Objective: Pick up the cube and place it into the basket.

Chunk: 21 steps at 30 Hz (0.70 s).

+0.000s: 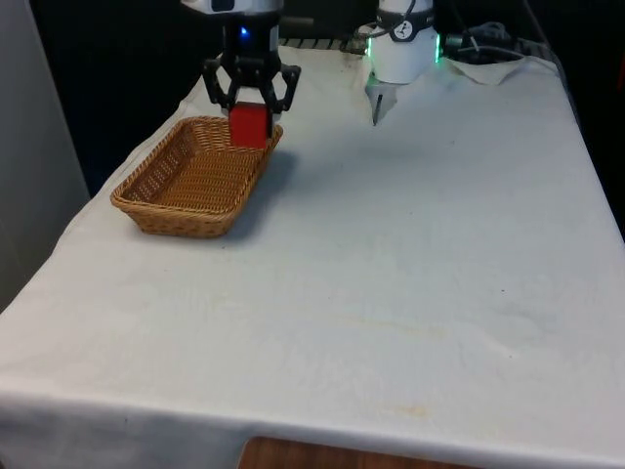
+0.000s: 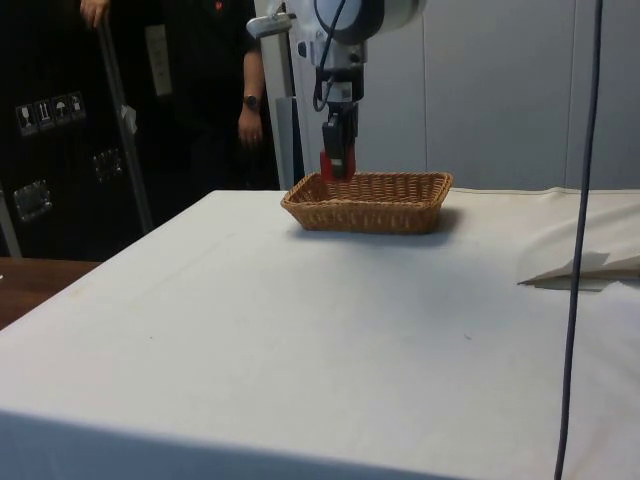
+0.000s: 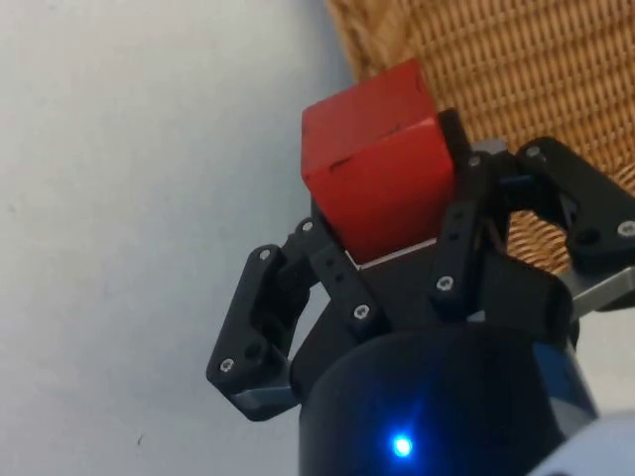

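My gripper (image 1: 250,109) is shut on a red cube (image 1: 248,125), held in the air above the edge of the wicker basket (image 1: 156,200). From the side, the red cube (image 2: 333,163) hangs just over the basket (image 2: 400,205) by its near rim, clear of the weave. The wrist view has the cube (image 3: 377,183) clamped between the black fingers (image 3: 466,228), with the basket's rim (image 3: 377,40) and woven floor under and beside it and white cloth on the other side.
The basket stands at the front view's left, close to the table's edge. A crumpled fold of white cloth (image 2: 580,265) lies near the robot's base. A person (image 2: 235,90) stands behind the table in the side view.
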Motion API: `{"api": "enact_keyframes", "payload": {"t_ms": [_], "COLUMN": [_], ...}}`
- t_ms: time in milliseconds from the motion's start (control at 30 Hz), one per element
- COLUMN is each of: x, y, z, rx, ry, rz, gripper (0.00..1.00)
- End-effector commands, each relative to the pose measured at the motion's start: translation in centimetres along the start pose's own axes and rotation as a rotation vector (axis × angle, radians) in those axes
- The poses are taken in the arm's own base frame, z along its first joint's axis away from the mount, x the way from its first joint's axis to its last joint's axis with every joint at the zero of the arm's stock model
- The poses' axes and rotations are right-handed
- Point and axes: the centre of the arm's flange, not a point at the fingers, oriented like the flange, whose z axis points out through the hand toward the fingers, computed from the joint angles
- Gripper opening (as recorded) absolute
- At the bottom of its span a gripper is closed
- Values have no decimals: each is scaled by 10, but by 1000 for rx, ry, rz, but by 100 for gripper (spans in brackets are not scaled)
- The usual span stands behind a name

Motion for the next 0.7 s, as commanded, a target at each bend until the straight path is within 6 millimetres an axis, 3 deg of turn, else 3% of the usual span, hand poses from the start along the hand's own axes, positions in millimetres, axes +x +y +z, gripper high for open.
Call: {"api": "enact_keyframes", "payload": {"t_ms": [0,667], "x": [0,-6], "y": [5,69], "z": [3,32], "rx": [7,-24], "ry": [4,-17], "rz": [-2,-14], "gripper": [1,1]}}
